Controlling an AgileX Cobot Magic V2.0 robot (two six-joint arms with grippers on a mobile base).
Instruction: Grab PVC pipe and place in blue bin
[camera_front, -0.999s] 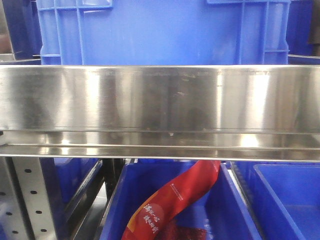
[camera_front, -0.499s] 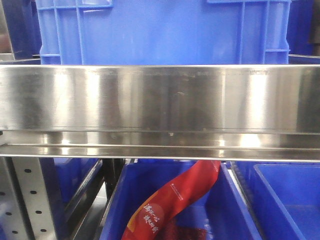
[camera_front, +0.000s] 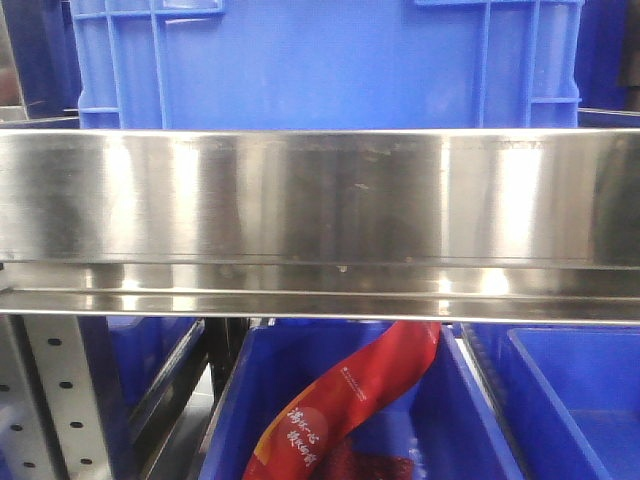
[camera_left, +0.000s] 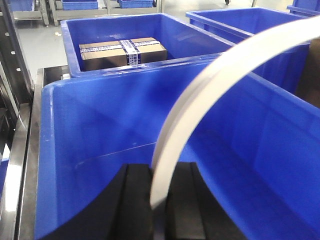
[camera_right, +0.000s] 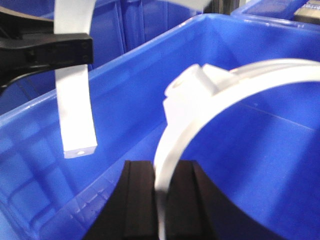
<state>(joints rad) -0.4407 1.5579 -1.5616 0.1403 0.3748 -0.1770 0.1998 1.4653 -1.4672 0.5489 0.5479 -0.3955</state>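
The PVC pipe is a thin white strip standing up out of the left claw. The claw's black fingers press against it from either side. From the claw the strip rises and bends away to the right, over the open blue bin that lies directly beneath and ahead of the claw.

In the right wrist view the same claw shows at upper left. It grips the strip a little above its lower end, which hangs free inside the bin's walls and has what looks like a small hole in it.

The right claw is likewise closed, on a second PVC pipe. This one climbs from between its fingers and arcs off to the right above the bin's floor. A blocky white tab sits on the arc just above the claw. The blur leaves it unclear whether the tab belongs to this strip or to another lying against it.

Beyond the left claw, past the bin's far wall, a taped cardboard box rests in a further blue bin. The front camera shows a steel shelf rail, a blue crate above it and a red pouch below.
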